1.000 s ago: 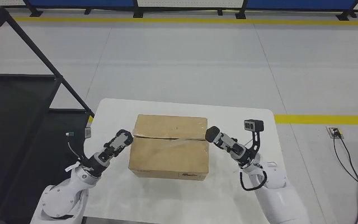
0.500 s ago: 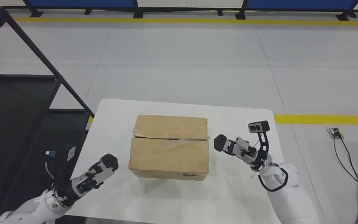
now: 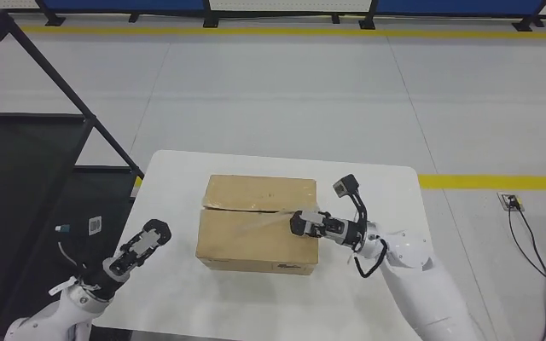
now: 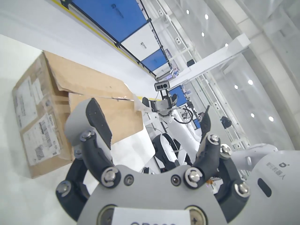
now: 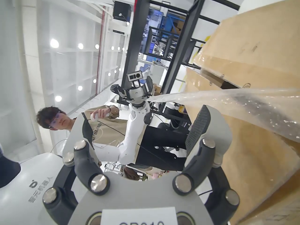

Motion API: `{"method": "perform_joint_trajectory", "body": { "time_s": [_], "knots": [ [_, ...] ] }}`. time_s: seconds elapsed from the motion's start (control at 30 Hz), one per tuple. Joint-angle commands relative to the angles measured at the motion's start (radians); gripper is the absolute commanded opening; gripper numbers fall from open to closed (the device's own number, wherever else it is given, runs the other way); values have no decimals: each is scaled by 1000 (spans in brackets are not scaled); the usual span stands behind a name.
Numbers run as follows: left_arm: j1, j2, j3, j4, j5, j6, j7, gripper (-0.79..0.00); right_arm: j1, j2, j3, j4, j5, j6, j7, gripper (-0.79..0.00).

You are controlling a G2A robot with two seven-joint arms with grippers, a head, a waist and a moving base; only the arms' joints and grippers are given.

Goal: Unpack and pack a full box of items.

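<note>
Since the cardboard box sits mid-table with flaps nearly shut, nearer the far edge, its contents are hidden. Clear tape lifts off the top seam, its loose end hard to make out. The table surface shows left, right and near side of the box. Right gripper hangs over the seam by the box's right edge, jaws wide, gripping nothing; tape contact unclear. Left gripper is near the table's left edge, well apart from the box, jaws wide, empty.

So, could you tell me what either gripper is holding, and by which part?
Nothing: left gripper and right gripper are open; the tape only passes a right finger.
</note>
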State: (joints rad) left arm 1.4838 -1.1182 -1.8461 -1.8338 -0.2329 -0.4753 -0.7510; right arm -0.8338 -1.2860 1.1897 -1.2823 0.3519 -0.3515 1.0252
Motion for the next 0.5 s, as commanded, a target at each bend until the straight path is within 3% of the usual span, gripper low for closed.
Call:
{"method": "perform_joint_trajectory", "body": {
  "time_s": [0.0, 0.47],
  "knots": [
    [0, 0, 2, 12, -8, 0, 23, 0, 11, -2, -17, 2, -25, 20, -20, 0],
    [8, 7, -8, 31, -41, -15, 27, 0, 38, -12, -65, -3, -30, 48, -92, 0]
  ]
}}
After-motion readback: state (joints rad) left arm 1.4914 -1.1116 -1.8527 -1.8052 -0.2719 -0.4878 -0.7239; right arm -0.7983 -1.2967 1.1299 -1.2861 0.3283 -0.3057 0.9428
